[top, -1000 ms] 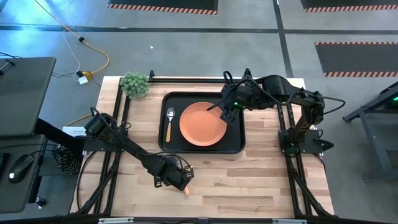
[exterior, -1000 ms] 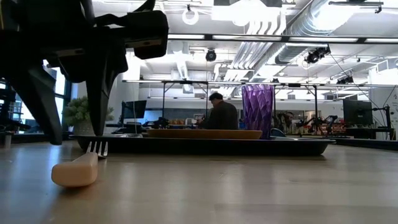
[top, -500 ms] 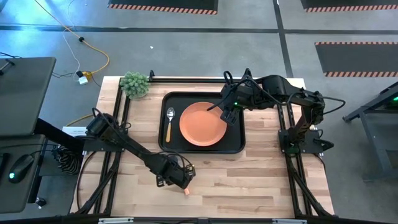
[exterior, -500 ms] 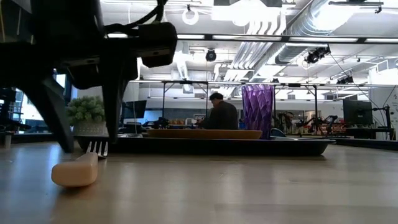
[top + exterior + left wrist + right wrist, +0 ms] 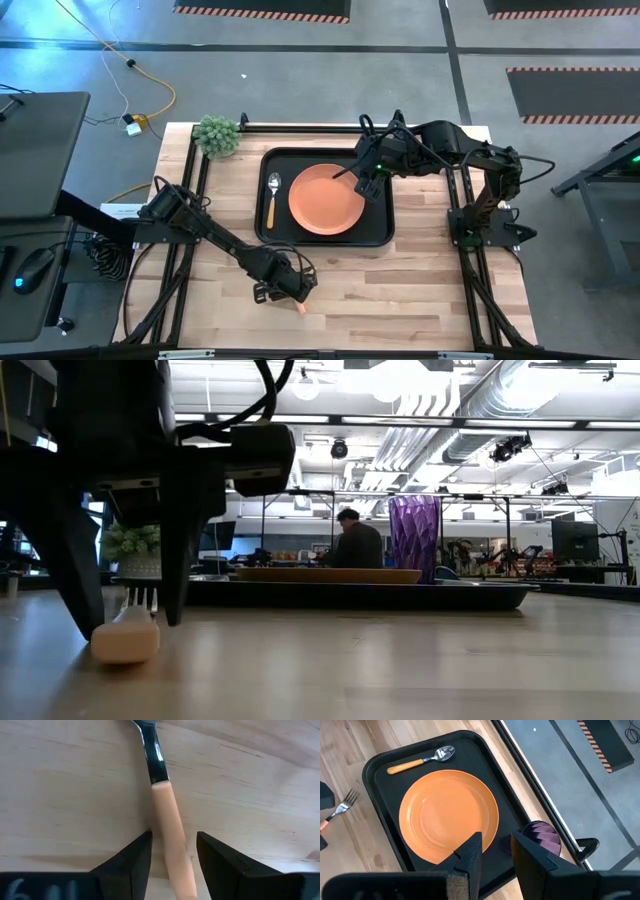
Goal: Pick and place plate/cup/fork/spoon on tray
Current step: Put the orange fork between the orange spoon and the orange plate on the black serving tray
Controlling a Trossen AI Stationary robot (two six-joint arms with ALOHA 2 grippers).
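Left claw (image 5: 172,857) down at the desk (image 5: 400,280), open, one finger on each side of the fork (image 5: 167,815) handle, not yet closed on it. Fork flat on the bare wood, close to the tray (image 5: 275,235), off its near-left corner, tines turned toward the tray. Right claw (image 5: 495,852) hovering over the tray's far-right part, beside the cup (image 5: 542,837), open and holding nothing.

On the tray already: plate (image 5: 326,199) in the middle, spoon (image 5: 271,196) along the left rim just beside the plate, cup near the far-right corner by the right claw. Three of four pieces placed, by the look of it; only the fork left to bring over.

Room for moving: open wood between fork and tray, nothing in the path. A raised rim to clear at the tray edge. Free black floor mostly in the narrow strips left and right of the plate; left strip partly taken by the spoon, so little spare width there. Small potted plant (image 5: 217,135) off the tray's far-left corner, out of the way.
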